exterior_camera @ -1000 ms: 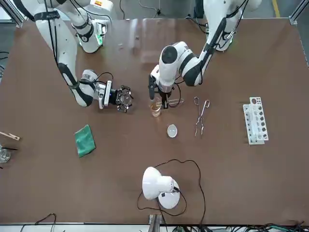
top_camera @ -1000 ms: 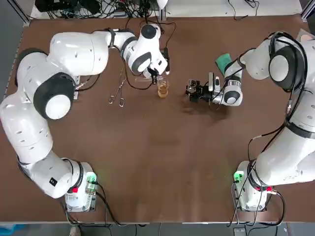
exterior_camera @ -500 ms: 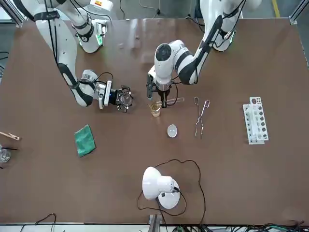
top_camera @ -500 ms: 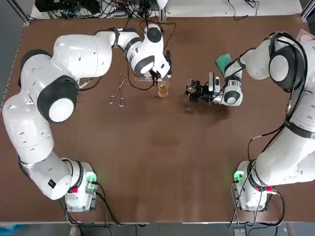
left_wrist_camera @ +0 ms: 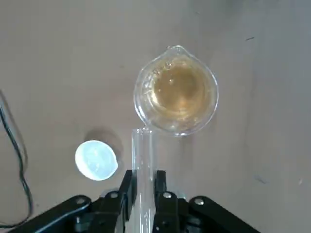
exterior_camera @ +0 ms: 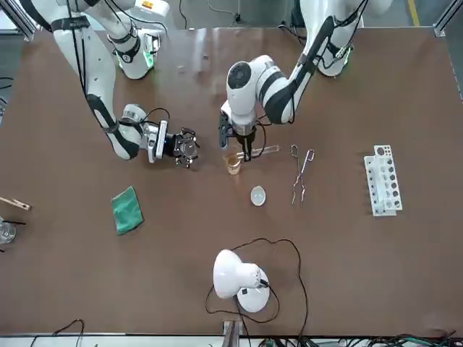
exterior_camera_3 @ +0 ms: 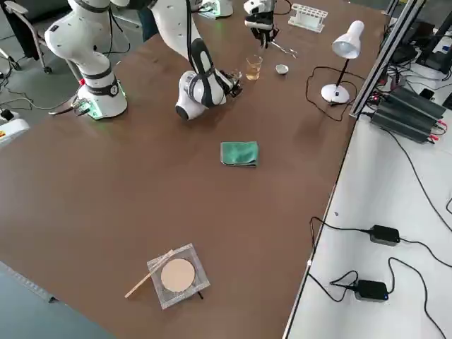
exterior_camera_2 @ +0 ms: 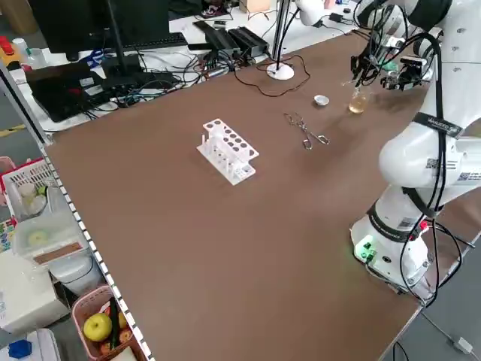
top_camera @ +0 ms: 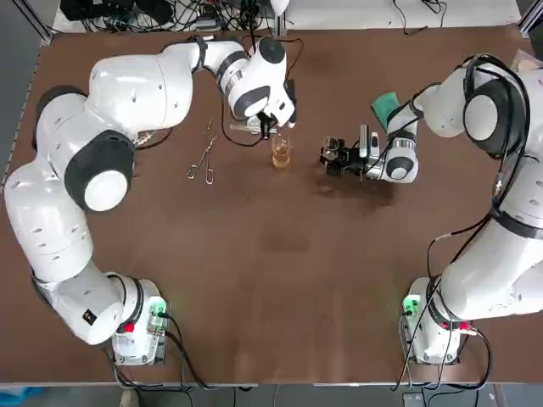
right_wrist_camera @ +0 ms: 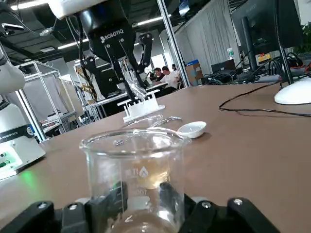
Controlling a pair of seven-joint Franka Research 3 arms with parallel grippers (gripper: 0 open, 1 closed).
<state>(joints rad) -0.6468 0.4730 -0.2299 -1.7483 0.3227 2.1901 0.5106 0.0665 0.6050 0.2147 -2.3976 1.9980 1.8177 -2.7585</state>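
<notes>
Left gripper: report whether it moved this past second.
Yes. In the front view the left gripper, shut on a test tube, overlapped the amber beaker; now it still does, but has risen slightly. The right gripper grips a larger beaker.

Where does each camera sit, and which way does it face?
Top: overhead, looking down; both arms, bases at bottom.
Front: across the table, facing both arms.
Left side: raised, diagonal; left arm nearest.
Right side: raised, diagonal; right arm nearest.
Left wrist: looks down; left gripper holds tube.
Right wrist: looks along the table; right gripper holds beaker.
Both wrist views show the dish.
</notes>
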